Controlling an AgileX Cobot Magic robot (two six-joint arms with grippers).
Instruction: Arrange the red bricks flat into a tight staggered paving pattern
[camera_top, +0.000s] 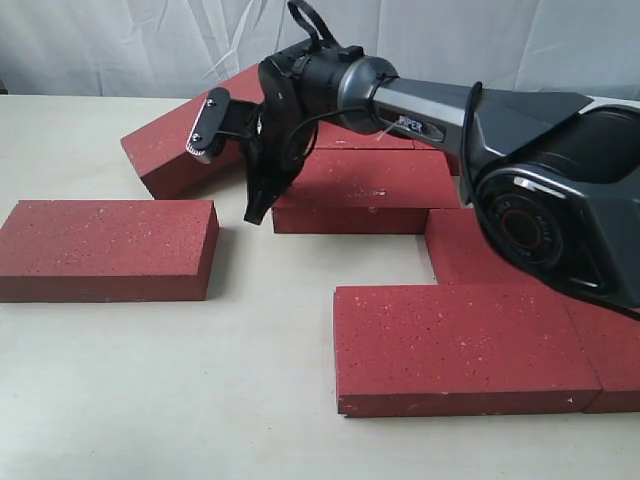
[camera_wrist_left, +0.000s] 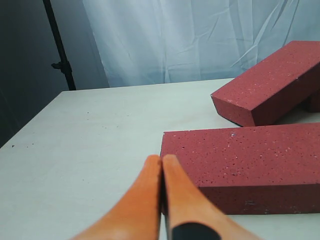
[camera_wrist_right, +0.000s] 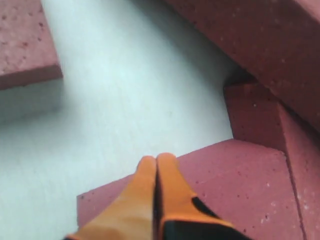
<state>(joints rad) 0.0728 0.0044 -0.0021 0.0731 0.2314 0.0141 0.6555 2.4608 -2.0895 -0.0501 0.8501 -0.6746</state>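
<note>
Over middle red bricks (camera_top: 370, 185): right claw (camera_top: 258, 212) pinched closed, empty; left claw (camera_wrist_left: 161, 160) same, beside flat brick (camera_wrist_left: 240, 160).

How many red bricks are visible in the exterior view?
7: a lone brick left, a tilted brick behind it, a centre brick, another just behind it, a front brick, a right brick, a far-right brick. The right arm may hide more.

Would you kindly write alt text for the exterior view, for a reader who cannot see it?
The right arm reaches in, jaws shut and pointing down by the corner of the centre brick. Other red bricks lie on the pale table, a lone brick apart at left.
</note>
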